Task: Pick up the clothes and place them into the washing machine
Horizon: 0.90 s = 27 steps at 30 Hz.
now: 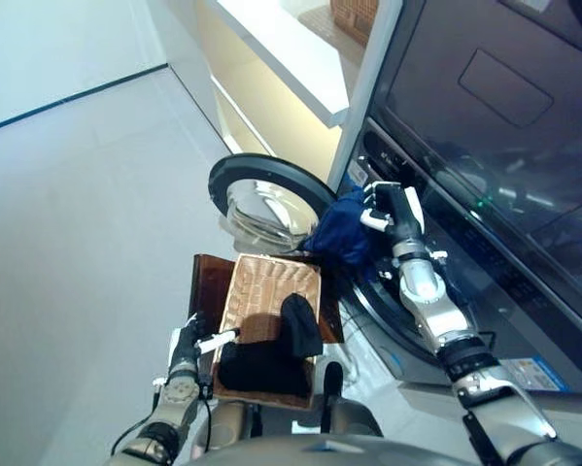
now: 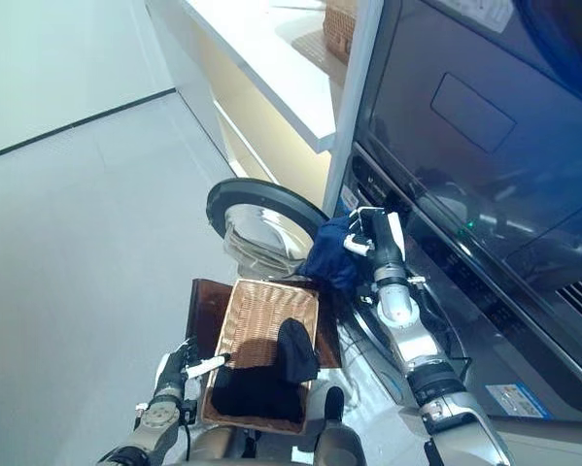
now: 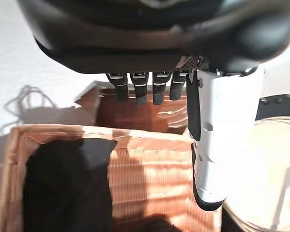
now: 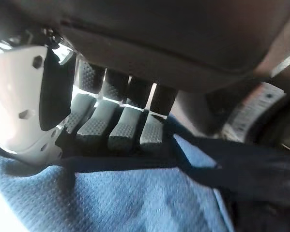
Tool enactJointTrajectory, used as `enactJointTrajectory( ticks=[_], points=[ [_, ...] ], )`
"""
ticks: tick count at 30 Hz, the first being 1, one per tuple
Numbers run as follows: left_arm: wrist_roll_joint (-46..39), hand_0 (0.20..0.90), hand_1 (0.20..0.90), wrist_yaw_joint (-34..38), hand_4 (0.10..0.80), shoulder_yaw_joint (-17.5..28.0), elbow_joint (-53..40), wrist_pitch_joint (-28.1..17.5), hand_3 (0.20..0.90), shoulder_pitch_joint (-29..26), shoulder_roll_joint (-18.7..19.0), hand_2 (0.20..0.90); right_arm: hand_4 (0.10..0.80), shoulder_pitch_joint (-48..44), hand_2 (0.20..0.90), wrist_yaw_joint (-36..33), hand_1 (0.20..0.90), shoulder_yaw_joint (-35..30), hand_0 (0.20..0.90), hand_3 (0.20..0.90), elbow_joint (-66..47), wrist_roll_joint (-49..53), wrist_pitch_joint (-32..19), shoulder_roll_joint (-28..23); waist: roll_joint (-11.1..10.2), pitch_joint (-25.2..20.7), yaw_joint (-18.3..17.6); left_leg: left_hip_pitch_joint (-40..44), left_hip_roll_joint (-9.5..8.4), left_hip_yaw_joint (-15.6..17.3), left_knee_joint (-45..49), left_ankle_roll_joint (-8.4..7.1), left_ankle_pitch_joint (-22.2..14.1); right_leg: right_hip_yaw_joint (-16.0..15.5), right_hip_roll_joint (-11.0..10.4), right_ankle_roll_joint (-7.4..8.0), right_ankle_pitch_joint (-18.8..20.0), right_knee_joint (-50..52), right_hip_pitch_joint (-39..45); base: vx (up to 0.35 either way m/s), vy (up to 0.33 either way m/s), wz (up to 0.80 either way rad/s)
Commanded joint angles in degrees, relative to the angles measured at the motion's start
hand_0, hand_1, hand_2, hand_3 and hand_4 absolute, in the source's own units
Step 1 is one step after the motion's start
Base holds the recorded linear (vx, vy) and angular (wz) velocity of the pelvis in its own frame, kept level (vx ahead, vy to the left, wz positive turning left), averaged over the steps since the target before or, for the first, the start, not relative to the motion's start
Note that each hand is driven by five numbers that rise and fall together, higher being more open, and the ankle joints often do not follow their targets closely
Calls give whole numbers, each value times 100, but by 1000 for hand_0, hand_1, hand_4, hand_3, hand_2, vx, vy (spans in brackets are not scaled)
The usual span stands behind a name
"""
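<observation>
My right hand point(image 1: 393, 212) is shut on a dark blue garment point(image 1: 341, 233) and holds it at the washing machine's opening point(image 1: 368, 282), beside the open round door point(image 1: 266, 202). In the right wrist view its fingers point(image 4: 120, 128) curl onto the blue cloth point(image 4: 135, 193). A black garment point(image 1: 271, 354) lies in the near end of the wicker basket point(image 1: 266, 282), which rests on the dark brown box point(image 1: 208, 282). My left hand point(image 1: 188, 345) hangs open at the basket's left edge, thumb point(image 3: 210, 145) out over the rim, holding nothing.
The washing machine's dark front point(image 1: 504, 175) fills the right side. A white counter point(image 1: 291, 58) with a wicker box point(image 1: 354, 15) on it stands behind the door. Pale floor point(image 1: 77, 243) stretches to the left.
</observation>
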Motion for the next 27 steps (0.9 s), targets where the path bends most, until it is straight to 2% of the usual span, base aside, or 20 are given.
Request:
enactJointTrajectory(
  ticks=[1,3,7,13,17,27],
  points=[
    [23,900,900,94,800,-92,31,-175,900,-73,258,900,300,-480,200,-74,200,-166,200,200,-240,104,-438,87,-98,-624,12,-110,-57,48,114,-293,-276,39,-338,207,-348,453,-76,66,4,-5],
    [-38,900,900,121,800,30,-106,-210,900,63,234,900,300,-301,200,-67,200,-240,200,200,-86,167,-435,289,-105,-697,26,-22,-73,50,83,-277,-305,43,-338,215,-357,418,-1,65,5,-7],
    [-39,900,900,117,800,94,-211,-234,900,157,223,900,300,-178,200,-83,200,-278,200,200,-1,63,-438,380,-112,-743,28,44,-74,68,61,-270,-326,30,-351,232,-353,394,48,31,0,0],
    [280,900,900,151,800,84,-510,-238,900,190,334,900,300,-142,200,-61,200,-301,200,200,-67,-166,-448,340,-113,-806,27,90,-80,69,30,-270,-334,9,-360,253,-346,347,105,5,0,0],
    [701,900,900,137,800,-28,-770,-186,900,62,526,900,300,-266,200,74,200,-232,200,200,-158,-118,-457,247,-143,-876,27,110,-73,96,19,-278,-341,20,-356,266,-314,293,128,0,0,0],
    [1102,900,900,-10,800,-75,-1820,-143,900,-593,1110,900,300,-562,200,394,200,15,200,200,-346,-151,-298,76,-146,-1043,31,190,-78,156,5,-285,-381,70,-370,296,-224,166,210,0,0,0]
  ],
)
